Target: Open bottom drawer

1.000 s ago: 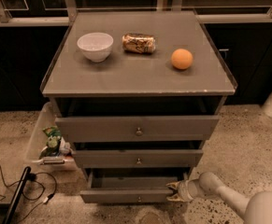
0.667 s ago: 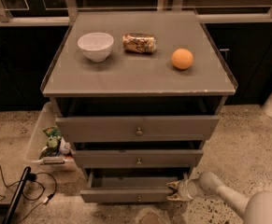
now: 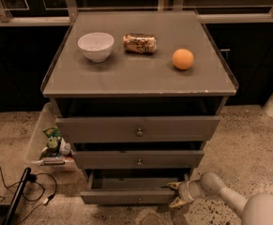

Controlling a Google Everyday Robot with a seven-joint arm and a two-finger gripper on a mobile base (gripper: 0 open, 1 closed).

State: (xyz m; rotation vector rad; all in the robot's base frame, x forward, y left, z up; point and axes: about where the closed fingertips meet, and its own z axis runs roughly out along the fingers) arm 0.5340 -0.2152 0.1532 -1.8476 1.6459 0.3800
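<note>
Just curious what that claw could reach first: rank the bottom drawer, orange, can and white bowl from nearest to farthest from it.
From the gripper, low at the cabinet's front right:
1. Bottom drawer, right beside it.
2. Orange, top right.
3. Can, top middle.
4. White bowl, top left.

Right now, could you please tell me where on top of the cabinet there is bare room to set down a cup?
The whole front strip of the cabinet top is bare, from the bowl, packet and orange to the front edge. The back strip is bare too. The gripper is down at the right end of the bottom drawer.
</note>
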